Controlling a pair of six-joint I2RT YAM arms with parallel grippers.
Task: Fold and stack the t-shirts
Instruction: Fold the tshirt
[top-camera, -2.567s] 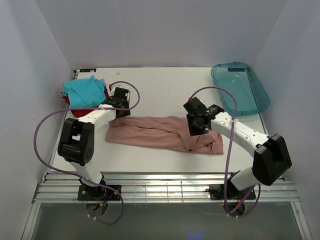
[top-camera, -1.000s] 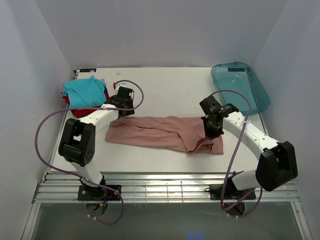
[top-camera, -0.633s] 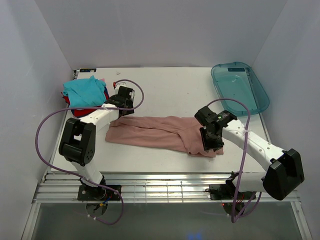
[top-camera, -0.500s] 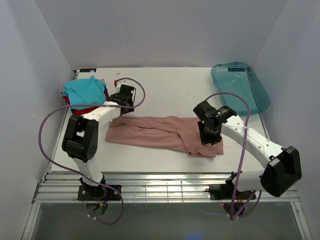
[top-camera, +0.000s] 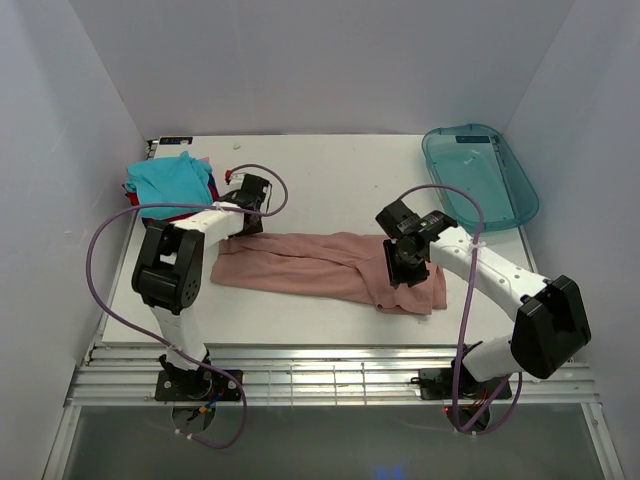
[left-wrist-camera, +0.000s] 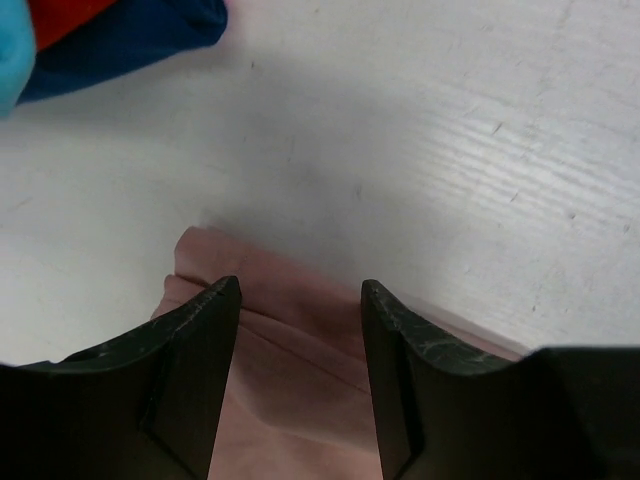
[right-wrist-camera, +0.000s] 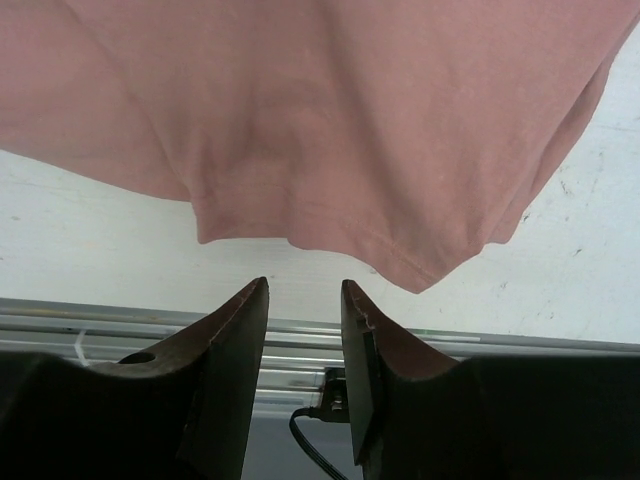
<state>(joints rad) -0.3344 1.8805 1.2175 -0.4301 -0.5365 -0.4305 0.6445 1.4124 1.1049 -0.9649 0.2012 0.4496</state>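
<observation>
Left claw is open at a medium gap with nothing between the jaws. It is poised over the far-left corner of the pink t-shirt, and cloth shows in the gap below the fingers (whether they touch it I cannot tell). Bare desk lies beyond that corner.

Right claw is also parted, a narrower gap, gripping nothing. It sits at the shirt's right end, and in the right wrist view the hem lies just past my fingertips, with a white strip of desk between. The metal rails at the desk's near edge run under my fingers in that view.

The pink t-shirt lies flat across the middle of the desk as a long folded band running left to right. It is wrinkled, and its right end is wider and lumpy.

The folded stack sits at the far-left corner of the desk, near my left claw but apart from the pink one. The teal shirt is on top, and the red shirt shows under it at the near side. An edge of the dark-blue shirt shows in the left wrist view.

The tray is at the far-right corner, well apart from all the shirts.
</observation>
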